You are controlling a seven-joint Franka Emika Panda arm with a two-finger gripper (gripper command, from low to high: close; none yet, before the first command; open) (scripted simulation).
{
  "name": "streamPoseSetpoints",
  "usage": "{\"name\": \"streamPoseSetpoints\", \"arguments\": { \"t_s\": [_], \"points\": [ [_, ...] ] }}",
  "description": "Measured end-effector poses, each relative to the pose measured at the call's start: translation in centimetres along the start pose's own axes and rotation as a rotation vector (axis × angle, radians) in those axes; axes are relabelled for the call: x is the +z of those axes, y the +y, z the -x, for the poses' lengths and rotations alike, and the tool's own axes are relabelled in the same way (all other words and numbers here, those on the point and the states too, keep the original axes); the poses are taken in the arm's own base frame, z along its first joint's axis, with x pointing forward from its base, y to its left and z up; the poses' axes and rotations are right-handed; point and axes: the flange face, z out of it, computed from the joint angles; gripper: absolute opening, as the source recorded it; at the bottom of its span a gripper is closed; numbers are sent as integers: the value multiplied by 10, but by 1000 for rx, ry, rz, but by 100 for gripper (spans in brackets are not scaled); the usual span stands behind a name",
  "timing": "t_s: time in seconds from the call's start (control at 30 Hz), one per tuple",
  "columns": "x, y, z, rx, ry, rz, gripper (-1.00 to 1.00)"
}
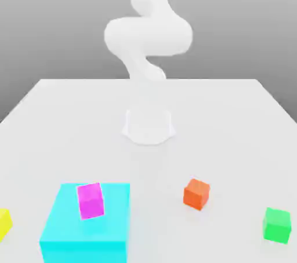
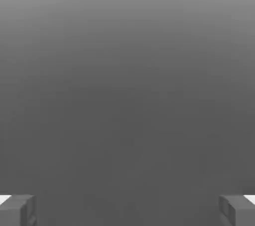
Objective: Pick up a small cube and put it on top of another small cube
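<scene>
Nothing of the stacking appears done: the orange-red cube (image 1: 196,193) sits alone on the white table (image 1: 69,117), between the magenta cube (image 1: 91,200) on the large cyan block (image 1: 87,221) and the green cube (image 1: 276,225) by the front edge toward the exterior view's right, apart from both. The gripper (image 2: 127,210) has its two fingertips (image 2: 17,210) spread wide with only empty grey between them, holding nothing. By my reading the whole job remains: reach, grasp, lift, place.
</scene>
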Motion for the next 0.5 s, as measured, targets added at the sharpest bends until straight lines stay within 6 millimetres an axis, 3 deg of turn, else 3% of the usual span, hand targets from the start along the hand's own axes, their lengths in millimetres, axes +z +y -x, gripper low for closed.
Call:
{"name": "streamPoseSetpoints", "arguments": {
  "t_s": [0.13,0.27,0.4,0.5],
  "points": [
    [100,5,45,-165,-137,60,0],
    [183,23,106,-332,-273,110,0],
    [250,55,180,-508,-419,153,0],
    [288,92,243,-653,-540,183,0]
  ]
}}
